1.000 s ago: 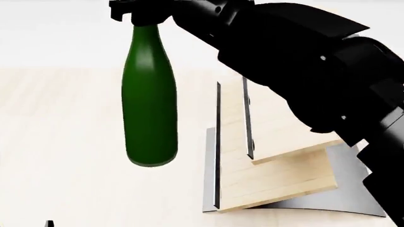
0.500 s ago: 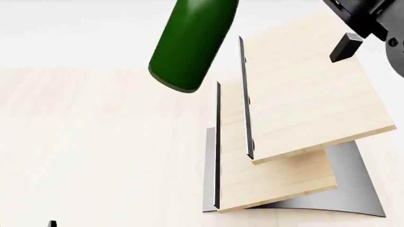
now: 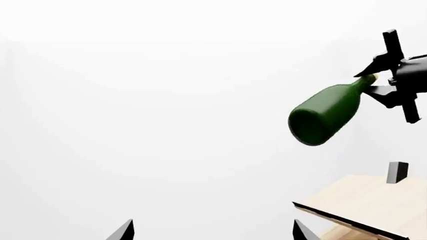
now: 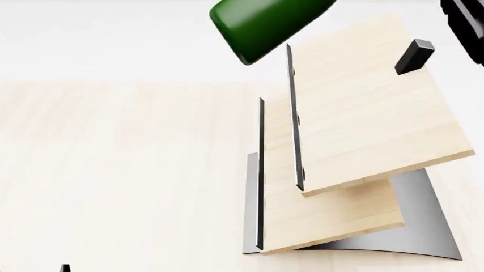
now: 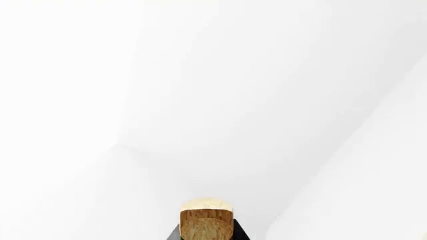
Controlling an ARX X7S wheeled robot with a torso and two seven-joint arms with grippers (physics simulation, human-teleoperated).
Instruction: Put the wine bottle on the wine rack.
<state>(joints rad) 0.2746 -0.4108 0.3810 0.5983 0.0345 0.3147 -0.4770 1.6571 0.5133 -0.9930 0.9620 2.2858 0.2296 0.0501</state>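
Right pincer (image 3: 390, 82) is clamped on the bottle (image 3: 325, 115) neck, base swung high at the rack's (image 4: 355, 130) 11 o'clock; a slip or clipped board edge is risked.

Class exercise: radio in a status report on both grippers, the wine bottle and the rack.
Right gripper shut on wine bottle at its neck, bottle tilted in the air above wine rack. Left gripper open, holding nothing. Rack boards bare, nothing in the way.

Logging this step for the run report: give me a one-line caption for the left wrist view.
Right hand holds the green wine bottle by its neck, tilted in mid-air above the pale wood wine rack.
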